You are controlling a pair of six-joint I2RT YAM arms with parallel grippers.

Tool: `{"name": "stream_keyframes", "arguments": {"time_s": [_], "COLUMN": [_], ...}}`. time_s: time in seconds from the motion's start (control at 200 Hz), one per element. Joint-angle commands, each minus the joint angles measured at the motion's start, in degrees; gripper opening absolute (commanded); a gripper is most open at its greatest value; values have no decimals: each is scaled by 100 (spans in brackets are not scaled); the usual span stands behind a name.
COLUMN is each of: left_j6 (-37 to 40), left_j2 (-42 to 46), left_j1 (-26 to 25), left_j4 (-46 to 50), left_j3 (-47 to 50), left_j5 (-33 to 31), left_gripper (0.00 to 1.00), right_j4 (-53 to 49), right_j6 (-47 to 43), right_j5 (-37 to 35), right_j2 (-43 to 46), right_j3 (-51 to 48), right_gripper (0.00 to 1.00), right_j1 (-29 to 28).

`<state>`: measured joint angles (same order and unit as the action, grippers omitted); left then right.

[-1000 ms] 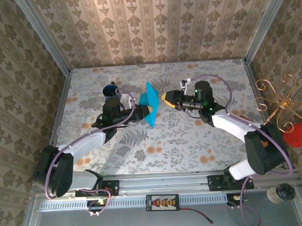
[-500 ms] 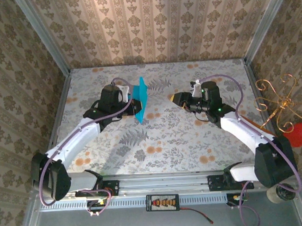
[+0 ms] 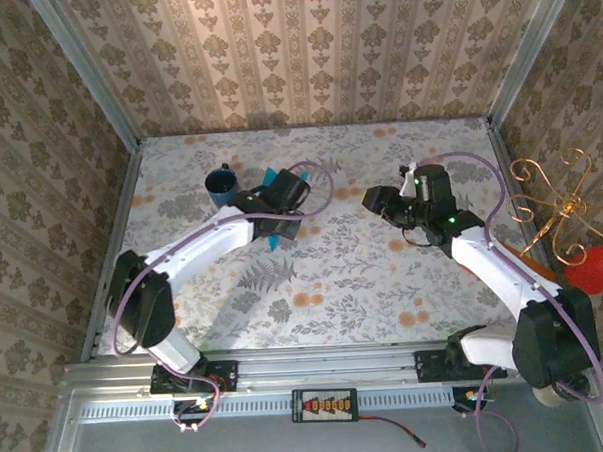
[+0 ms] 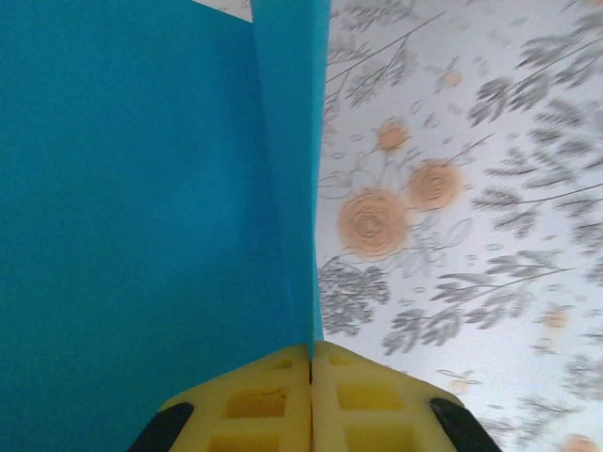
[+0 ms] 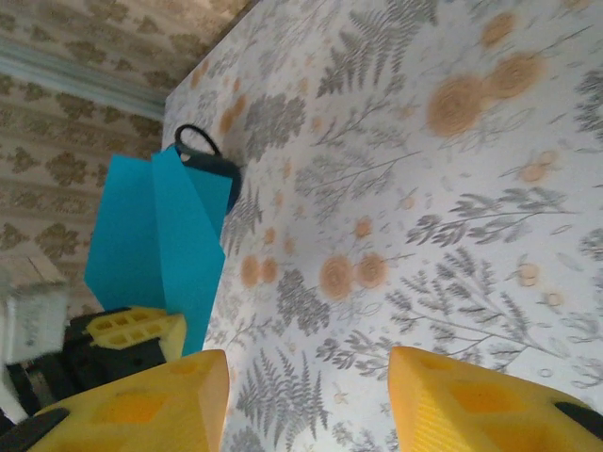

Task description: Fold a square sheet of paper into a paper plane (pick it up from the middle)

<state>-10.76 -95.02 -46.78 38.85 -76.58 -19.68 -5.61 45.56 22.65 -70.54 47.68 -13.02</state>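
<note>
The square sheet of paper [image 4: 132, 188] is bright turquoise, folded along a crease and standing on edge off the table. My left gripper [image 4: 311, 350] is shut on its lower edge, yellow fingers [image 4: 254, 400] pressed together around it. From above, the paper [image 3: 276, 237] pokes out from under the left gripper [image 3: 277, 213] at mid-table. My right gripper [image 3: 372, 198] hangs to the right of the paper, apart from it. It is open [image 5: 303, 356] with only tablecloth between its fingers. In the right wrist view the paper [image 5: 155, 235] stands at the left.
A dark blue mug [image 3: 220, 183] stands just left of the paper, and its rim [image 5: 203, 155] peeks out behind the sheet. The floral tablecloth [image 3: 364, 273] covers the table. Metal rails and wallpapered walls enclose it on three sides.
My left arm has turned and carried the paper a little left, uncovering the mug. My right gripper has drawn back to the right, away from the paper.
</note>
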Motion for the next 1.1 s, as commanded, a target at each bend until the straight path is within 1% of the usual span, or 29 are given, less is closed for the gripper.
{"name": "stream_keyframes", "arguments": {"time_s": [0.0,0.15,0.295,0.49,0.635,0.76,1.095], "left_j6": [312,382,492,366,307,197,-297], "left_j2": [-398,-1091,-1673,-2201,-2534,-2730,-2674], "left_j1": [-313,-638,-876,-1135,-1295,-1393,-1456], "left_j4": [643,773,608,433,329,355,429], "left_j3": [-382,-569,-576,-551,-594,-668,-757], "left_j5": [-1406,-2133,-2360,-2520,-2540,-2523,-1907], "left_gripper": [7,7,7,7,9,13,25], "right_j4": [-356,-517,-723,-959,-918,-868,-792], "right_j6": [20,22,-101,-294,-252,-201,-127], "right_j5": [-279,-424,-712,-912,-877,-846,-800], "right_j2": [194,350,535,700,648,612,517], "right_j3": [-166,-300,-382,-375,-397,-419,-418], "right_gripper": [49,49,49,50,50,49,49], "right_j1": [226,442,582,730,739,739,747]}}
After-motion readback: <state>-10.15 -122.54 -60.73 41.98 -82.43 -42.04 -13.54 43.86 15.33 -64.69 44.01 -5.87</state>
